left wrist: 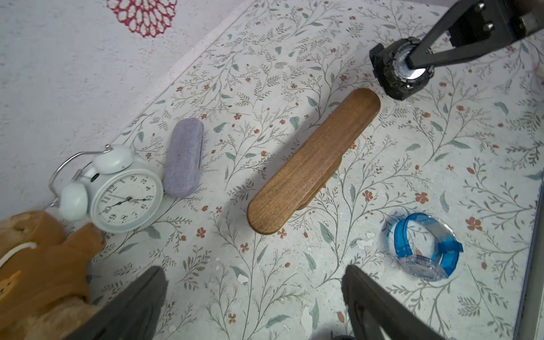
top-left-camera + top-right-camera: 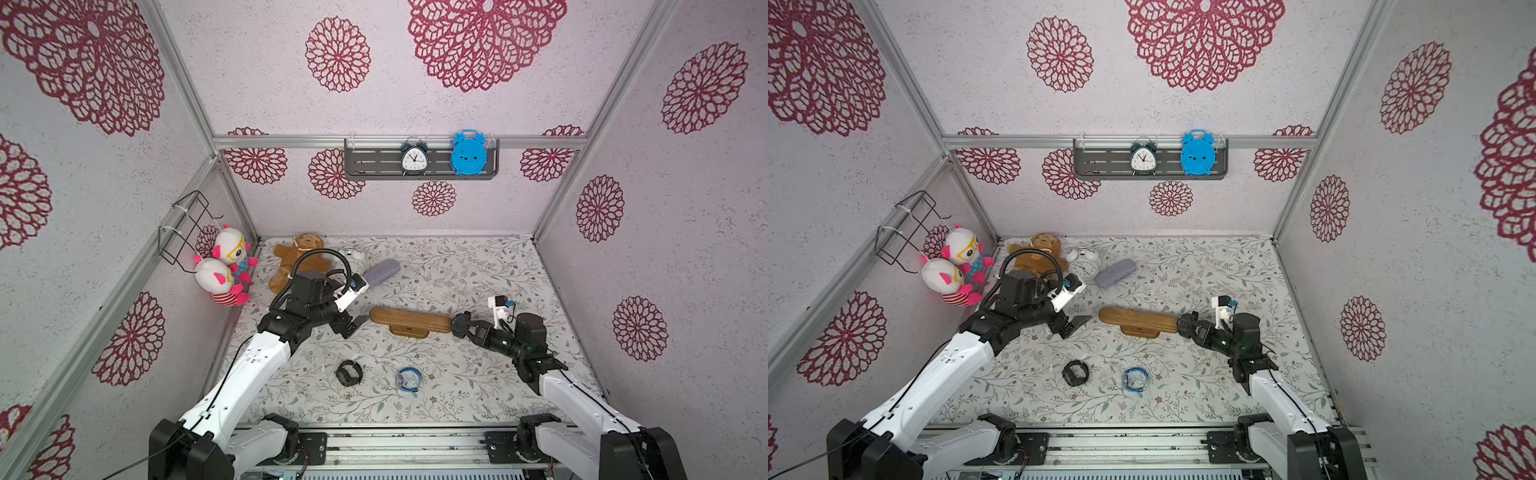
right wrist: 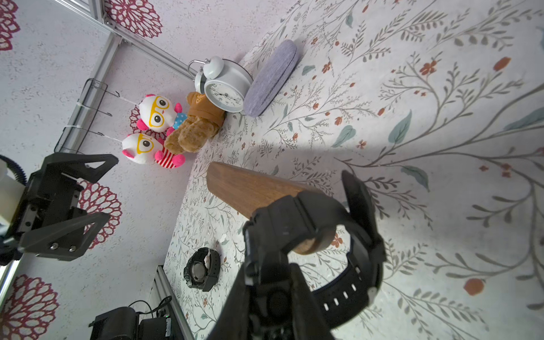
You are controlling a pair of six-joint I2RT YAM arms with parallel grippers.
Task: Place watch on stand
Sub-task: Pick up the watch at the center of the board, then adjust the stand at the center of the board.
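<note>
Left end effector [image 2: 355, 326] hovered just off the left tip of the stand [image 2: 409, 320], jaws spread wide and empty, likely parked there to brace the bar against a push. On the table [image 2: 478, 270] in front, a spare black watch [image 2: 349, 373] and a blue watch [image 2: 409, 378] lay untouched. Over on the right, the right end effector [image 2: 468, 329] was clamped on the watch [image 3: 294, 217]. It held the strap loop facing the bar's rounded end, with the tip showing through, so the loop could thread along.
</note>
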